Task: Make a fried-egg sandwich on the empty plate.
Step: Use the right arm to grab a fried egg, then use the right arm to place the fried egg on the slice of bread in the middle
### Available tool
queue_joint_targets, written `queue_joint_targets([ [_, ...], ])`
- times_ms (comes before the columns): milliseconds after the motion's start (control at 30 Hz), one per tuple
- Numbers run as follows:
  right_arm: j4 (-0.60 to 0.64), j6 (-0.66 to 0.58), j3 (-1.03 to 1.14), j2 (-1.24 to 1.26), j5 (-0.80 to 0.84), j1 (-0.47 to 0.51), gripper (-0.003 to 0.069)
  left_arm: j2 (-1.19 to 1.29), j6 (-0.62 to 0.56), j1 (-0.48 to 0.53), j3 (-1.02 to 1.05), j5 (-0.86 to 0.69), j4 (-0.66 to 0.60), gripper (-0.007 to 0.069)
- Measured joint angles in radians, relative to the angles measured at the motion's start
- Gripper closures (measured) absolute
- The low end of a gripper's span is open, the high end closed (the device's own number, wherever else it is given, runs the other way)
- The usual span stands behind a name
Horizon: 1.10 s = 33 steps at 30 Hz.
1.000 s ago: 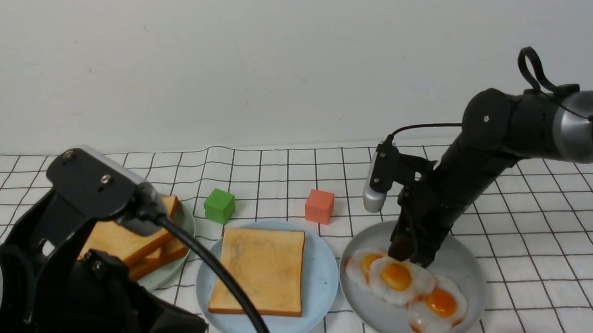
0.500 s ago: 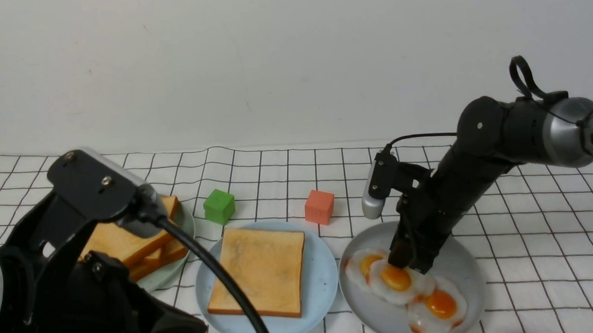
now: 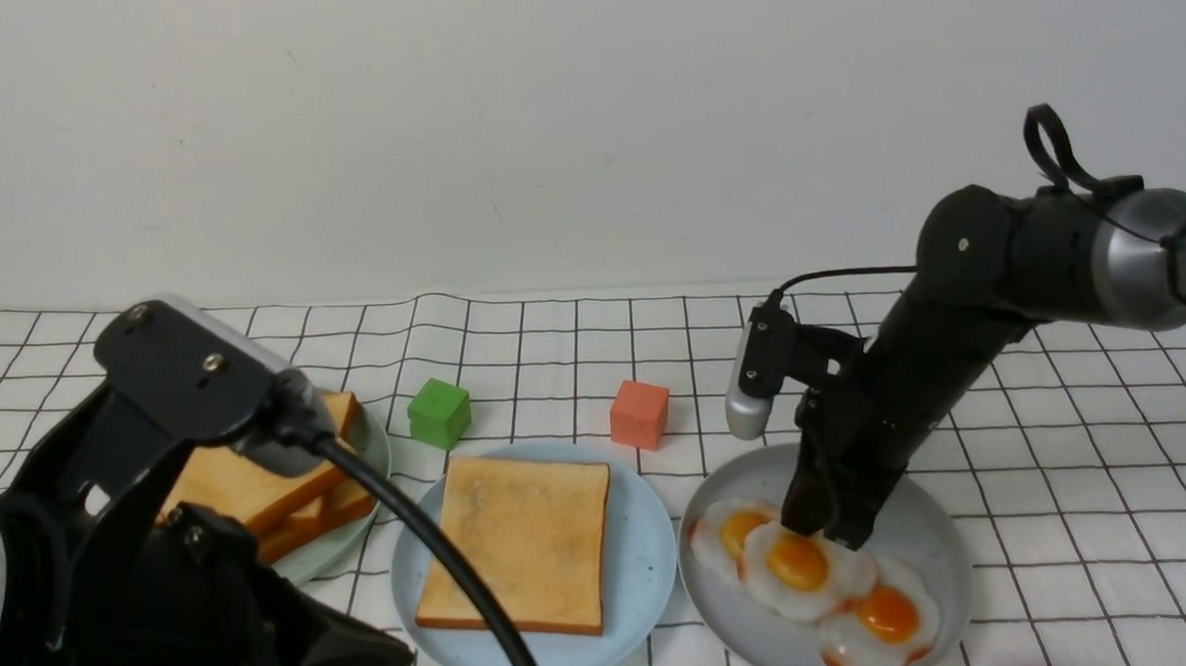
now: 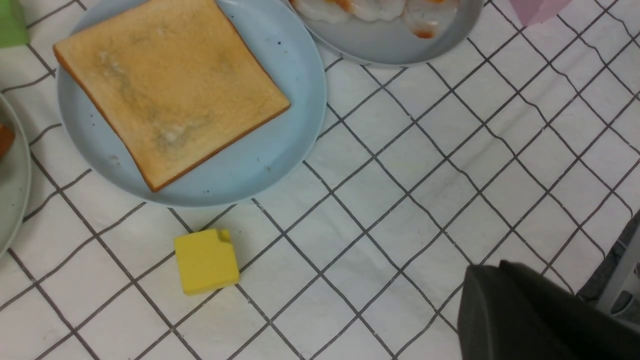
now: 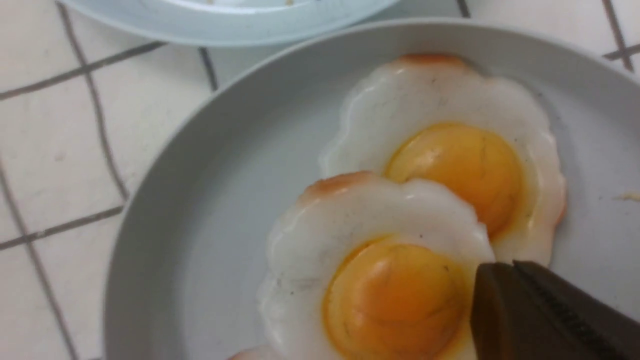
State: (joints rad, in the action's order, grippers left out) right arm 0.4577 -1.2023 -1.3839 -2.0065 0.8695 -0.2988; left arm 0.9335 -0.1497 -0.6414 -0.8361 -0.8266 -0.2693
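Observation:
The empty plate, light blue, holds one toast slice; both also show in the left wrist view. Three fried eggs lie overlapping on a grey plate. My right gripper stands on them, shut on the rim of the middle fried egg, which lies flat. In the right wrist view its fingertips meet that egg's edge beside another egg. My left gripper is shut and empty above bare cloth.
A stack of toast slices sits on a pale green plate at the left. A green cube and an orange-red cube stand behind the plates. A yellow block lies in front of the blue plate.
My right arm dipped slightly onto the eggs and the eggs shifted a little toward the front right. The left arm has not moved.

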Motion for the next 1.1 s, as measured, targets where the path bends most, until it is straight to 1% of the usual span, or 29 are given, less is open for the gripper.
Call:
queue_joint_targets([
  [267, -0.001, 0.033, -0.064, 0.067, 0.065, 0.000, 0.0657, 0.000, 0.000, 0.000, 0.000, -0.032, 0.000, 0.0600],
  [433, 0.015, 0.117, -0.112, 0.072, 0.104, -0.007, 0.0657, -0.013, 0.000, 0.000, 0.000, -0.055, 0.010, 0.0596],
  [533, 0.039, 0.180, -0.142, 0.072, 0.102, -0.053, 0.0657, -0.045, 0.025, 0.000, 0.000, -0.067, 0.033, 0.0596],
  [600, 0.048, 0.216, -0.158, 0.070, 0.081, -0.095, 0.0657, -0.072, 0.062, 0.000, 0.000, -0.070, 0.054, 0.0595],
  [833, 0.067, 0.331, -0.282, -0.026, -0.029, -0.252, 0.0657, -0.166, 0.172, 0.000, 0.000, -0.121, 0.125, 0.0587],
  [1000, 0.071, 0.358, -0.357, -0.123, -0.048, -0.288, 0.0657, -0.202, 0.182, 0.000, 0.000, -0.141, 0.129, 0.0585],
  [1100, 0.070, 0.374, -0.369, -0.161, -0.051, -0.290, 0.0638, -0.206, 0.183, 0.000, 0.000, -0.144, 0.130, 0.0585],
])
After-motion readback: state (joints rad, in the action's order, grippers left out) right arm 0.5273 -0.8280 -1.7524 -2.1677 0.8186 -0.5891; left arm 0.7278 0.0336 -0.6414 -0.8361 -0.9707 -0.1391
